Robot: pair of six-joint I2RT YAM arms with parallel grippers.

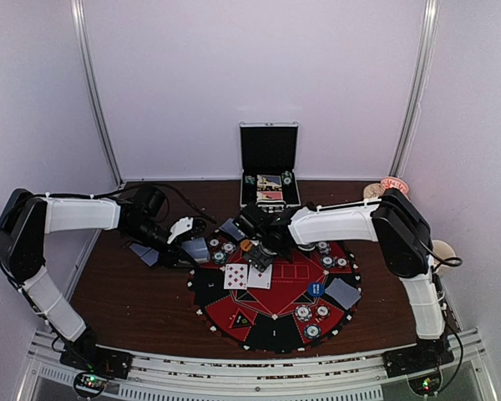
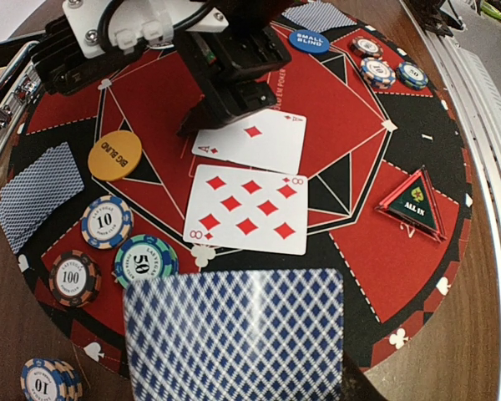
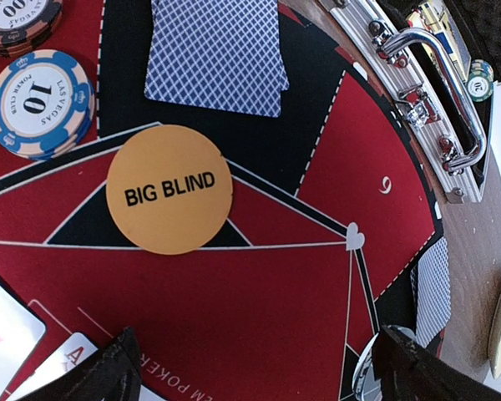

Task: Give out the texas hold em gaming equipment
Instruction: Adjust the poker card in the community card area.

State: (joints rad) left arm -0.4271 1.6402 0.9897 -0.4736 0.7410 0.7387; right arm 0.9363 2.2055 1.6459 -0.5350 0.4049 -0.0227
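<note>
Deck of cards held back-up in my left gripper (image 1: 189, 241) hangs just beside the eight of diamonds (image 2: 249, 209), long edges parallel, while my right gripper (image 2: 230, 100) stands wide open over the ace (image 2: 263, 142).

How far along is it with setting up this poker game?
Mostly set, it seems: two face-up cards, the Big Blind disc, Small Blind disc and chip stacks lie on the mat. In hand: the left gripper holds a face-down deck of cards; the right gripper hovers open. Left: probably dealing more cards from that deck; the case holds more items.
</note>
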